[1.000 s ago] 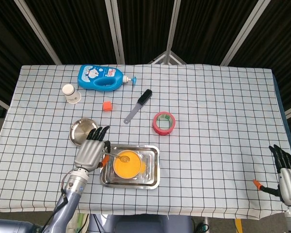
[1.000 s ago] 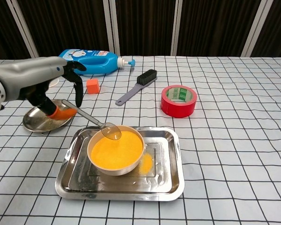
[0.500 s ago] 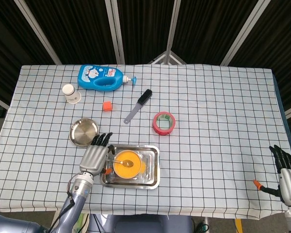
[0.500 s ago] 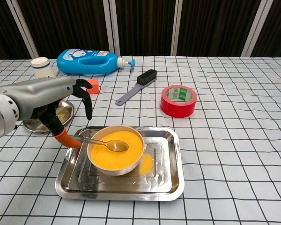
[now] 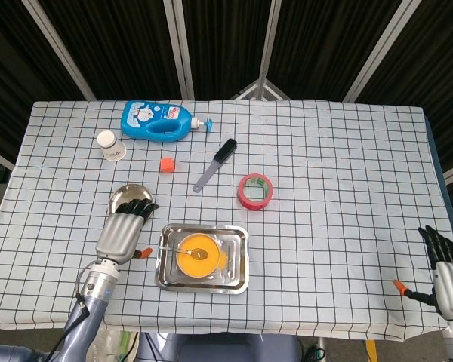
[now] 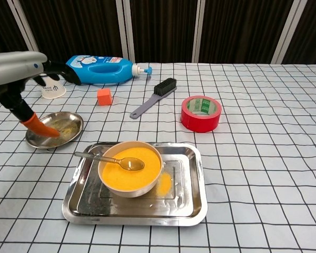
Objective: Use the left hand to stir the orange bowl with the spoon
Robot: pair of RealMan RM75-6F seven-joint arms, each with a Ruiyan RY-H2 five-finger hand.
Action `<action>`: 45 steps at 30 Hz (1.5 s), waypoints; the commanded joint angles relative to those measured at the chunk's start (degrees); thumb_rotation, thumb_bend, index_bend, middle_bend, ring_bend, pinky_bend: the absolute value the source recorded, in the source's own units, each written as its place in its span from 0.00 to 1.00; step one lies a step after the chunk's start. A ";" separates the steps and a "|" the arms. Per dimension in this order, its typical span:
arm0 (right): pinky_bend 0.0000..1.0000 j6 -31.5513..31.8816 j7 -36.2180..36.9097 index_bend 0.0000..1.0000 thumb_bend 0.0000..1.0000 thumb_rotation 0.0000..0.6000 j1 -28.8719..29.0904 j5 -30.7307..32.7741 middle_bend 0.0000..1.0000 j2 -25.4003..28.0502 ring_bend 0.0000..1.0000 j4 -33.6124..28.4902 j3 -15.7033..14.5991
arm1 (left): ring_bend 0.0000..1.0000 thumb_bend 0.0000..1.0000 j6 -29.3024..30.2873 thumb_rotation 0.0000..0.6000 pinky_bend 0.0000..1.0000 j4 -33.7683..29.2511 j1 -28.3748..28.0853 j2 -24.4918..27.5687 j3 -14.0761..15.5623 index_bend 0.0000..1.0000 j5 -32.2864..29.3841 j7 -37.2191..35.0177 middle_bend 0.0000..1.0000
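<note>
The orange bowl point(image 6: 130, 168) sits in a shallow steel tray point(image 6: 192, 195) near the front edge of the tabletop point(image 5: 347, 173), left of its middle, and the spoon point(image 6: 111, 159) rests on its own in the bowl, its scoop lying on the orange contents and its handle propped over the bowl's left rim, pointing toward the tabletop's left edge. The left hand point(image 5: 121, 231) hangs apart from the spoon, to the left of the tray and over the front edge of a small round metal dish point(image 6: 53, 129); it holds nothing, its dark fingers point(image 5: 138, 205) loosely apart and its orange-tipped thumb point(image 6: 38, 125) pointing down toward the dish. The right hand point(image 5: 446, 273) rests at the front right corner of the tabletop, fingers spread, holding nothing. Toward the back left lie a blue bottle point(image 5: 157, 120) on its side and a small white cup point(image 5: 111, 145); an orange cube point(image 5: 166, 164), a grey-handled brush point(image 5: 216, 164) and a roll of red tape point(image 5: 256, 191) lie between them and the tray
</note>
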 commanded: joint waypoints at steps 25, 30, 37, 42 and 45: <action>0.00 -0.16 0.26 0.00 0.20 1.00 0.06 0.45 0.00 0.03 0.00 0.10 0.26 | 1.00 0.43 -4.29 1.00 1.00 3.81 -8.71 -4.98 -0.59 0.48 -16.65 8.02 1.00; 0.00 -0.24 0.35 0.00 0.20 1.00 0.07 0.52 0.00 0.03 0.00 0.04 0.27 | 1.00 0.44 -3.57 1.00 1.00 4.92 -10.39 -6.69 -0.50 0.48 -18.31 9.64 1.00; 0.00 -0.37 0.38 0.00 0.20 1.00 0.07 0.71 0.00 0.09 0.00 -0.09 0.30 | 1.00 0.45 -2.36 1.00 1.00 6.28 -12.41 -8.78 -0.86 0.47 -20.98 11.59 1.00; 0.00 -0.33 0.50 0.00 0.20 1.00 0.05 0.60 0.00 0.13 0.00 -0.13 0.27 | 1.00 0.46 -1.71 1.00 1.00 6.98 -13.39 -9.70 -1.18 0.48 -22.49 12.15 1.00; 0.00 -0.35 0.54 0.00 0.20 1.00 0.06 0.59 0.00 0.13 0.00 -0.13 0.28 | 1.00 0.46 -1.41 1.00 1.00 7.31 -13.81 -10.23 -0.96 0.49 -23.02 12.32 1.00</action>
